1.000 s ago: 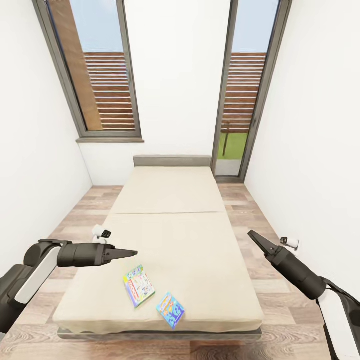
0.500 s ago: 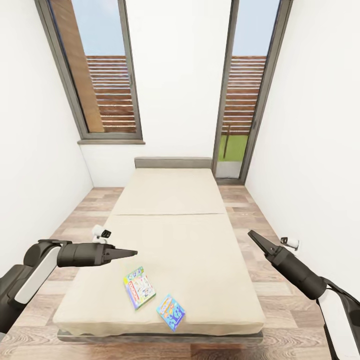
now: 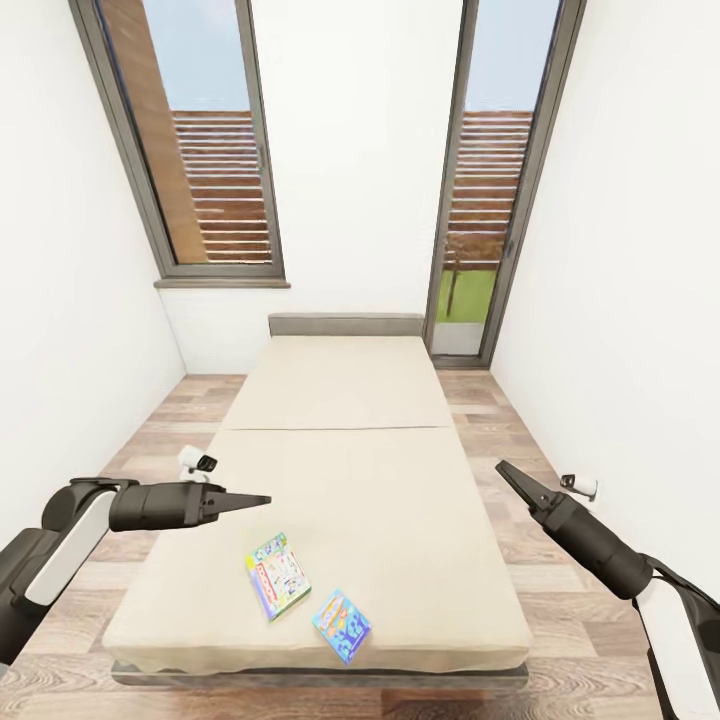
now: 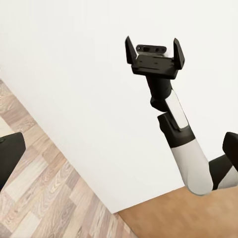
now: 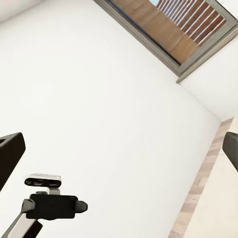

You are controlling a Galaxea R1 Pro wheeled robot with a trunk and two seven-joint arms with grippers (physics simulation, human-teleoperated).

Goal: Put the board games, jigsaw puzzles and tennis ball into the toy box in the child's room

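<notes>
Two board games lie flat near the foot of the beige bed (image 3: 350, 400): a white-green-red box (image 3: 278, 574) and a mostly blue one (image 3: 342, 624) to its right. My left gripper (image 3: 262, 498) hovers open above the bed's left side, a little beyond the white-green-red box and holding nothing. My right gripper (image 3: 505, 472) hangs open over the floor just off the bed's right edge; the left wrist view shows it (image 4: 152, 44) with both fingers spread and empty. The table, toy box, jigsaw puzzles and tennis ball are out of view.
The bed fills the middle of a narrow white-walled room, with a grey headboard (image 3: 345, 323) at the far end. Strips of wood-plank floor (image 3: 165, 420) run along both sides. Two tall dark-framed windows (image 3: 205, 150) stand in the far wall.
The whole picture shifted slightly at first, so the camera moved. My left arm has since drifted a little left and up. The board games lie where they were.
</notes>
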